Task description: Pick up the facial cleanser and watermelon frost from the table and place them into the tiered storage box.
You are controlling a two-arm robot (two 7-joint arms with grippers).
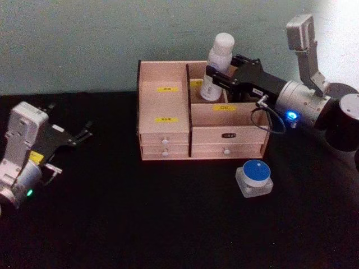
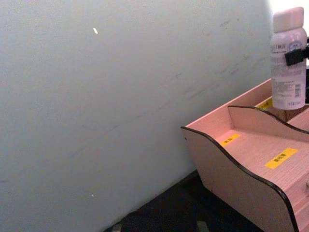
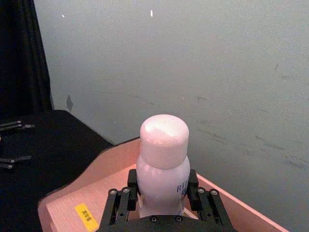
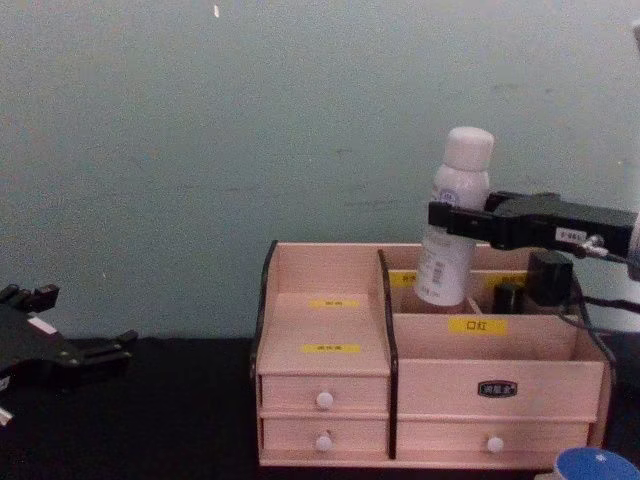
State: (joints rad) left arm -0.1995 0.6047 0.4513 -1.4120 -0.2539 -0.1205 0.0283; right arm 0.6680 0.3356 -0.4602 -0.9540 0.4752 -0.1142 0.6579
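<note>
Over the rear right compartment of the tiered storage box [image 1: 162,120], the head view shows the right gripper [image 1: 216,78] with its jaws clamped on the tilted facial cleanser [image 1: 220,55]. The watermelon frost [image 1: 254,176] sits on the black bench [image 1: 140,218] just in front of the box's right end. The left gripper [image 1: 84,133] rests at the far left, jaws apart.

From the left wrist, the cleanser [image 2: 288,67] rises behind the box's curved side wall [image 2: 231,179].

From the right wrist, the jaws flank the bottle [image 3: 163,145] below its cap.

From the chest, the bottle [image 4: 455,195] leans with its base still held up at the compartment's mouth.
</note>
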